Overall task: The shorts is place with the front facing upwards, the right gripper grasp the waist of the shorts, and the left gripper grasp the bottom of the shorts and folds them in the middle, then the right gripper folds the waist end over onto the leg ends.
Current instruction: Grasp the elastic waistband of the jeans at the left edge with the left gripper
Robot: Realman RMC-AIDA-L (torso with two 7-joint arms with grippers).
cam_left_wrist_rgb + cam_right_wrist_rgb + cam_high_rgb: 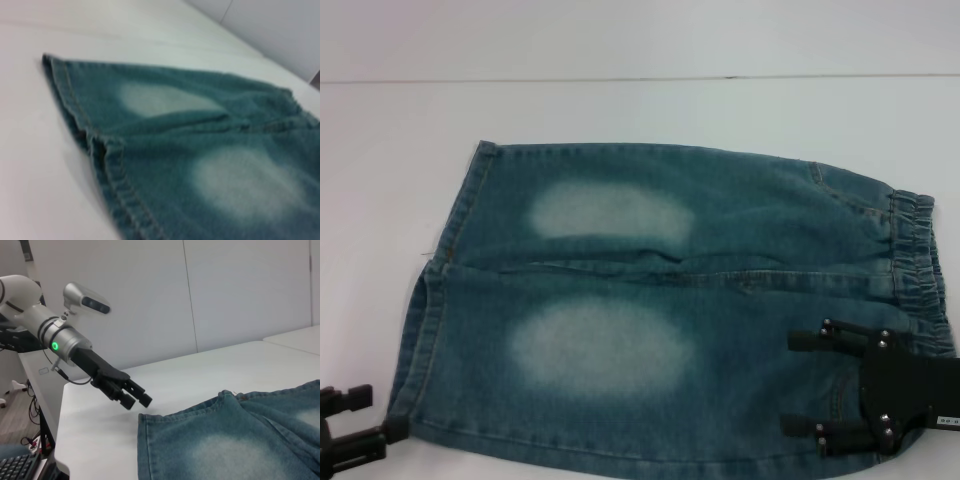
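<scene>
jaws wide on both: right gripper over the shorts near the waist, left gripper by the hem; soft, limp denim, best pinched at its edges.

We seem to be in a robotics lab or test room. A plain white worktop fills the space in front of us, backed by bare pale wall panels with straight seams. Beside the worktop we see loose cables trailing toward the floor, a corner of a keyboard, and a white robot arm with a green indicator light.
</scene>
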